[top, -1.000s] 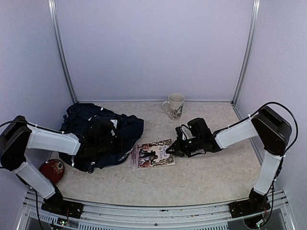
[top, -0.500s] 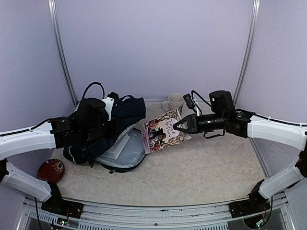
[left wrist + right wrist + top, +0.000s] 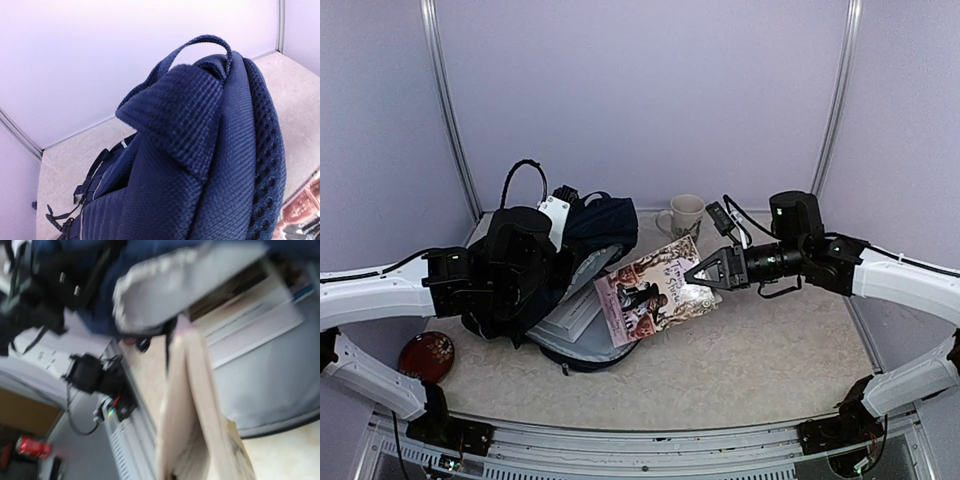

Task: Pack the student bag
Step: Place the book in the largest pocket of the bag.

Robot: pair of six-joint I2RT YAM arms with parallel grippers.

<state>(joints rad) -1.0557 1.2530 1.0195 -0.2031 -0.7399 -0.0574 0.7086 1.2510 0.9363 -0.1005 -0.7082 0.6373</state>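
Observation:
The student bag [image 3: 595, 222], navy with light grey lining [image 3: 595, 325], lies open at the left with its top held up off the table. My left gripper [image 3: 542, 255] is shut on the bag's upper fabric. The left wrist view shows navy fabric [image 3: 200, 150] and the carry loop [image 3: 207, 42], with the fingers hidden. My right gripper [image 3: 704, 272] is shut on the edge of a book with an illustrated cover [image 3: 653, 292] and holds it tilted in the air at the bag's mouth. The right wrist view shows the book's page edges [image 3: 197, 410] in front of the grey lining [image 3: 272, 375].
A white book [image 3: 575, 312] lies inside the open bag; it also shows in the right wrist view [image 3: 250, 320]. A patterned mug [image 3: 685, 217] stands at the back centre. A red round object [image 3: 427, 352] lies at the front left.
My right gripper has carried the book up, closer to the bag's opening. My left gripper has raised the bag's top slightly, and the opening gapes wider.

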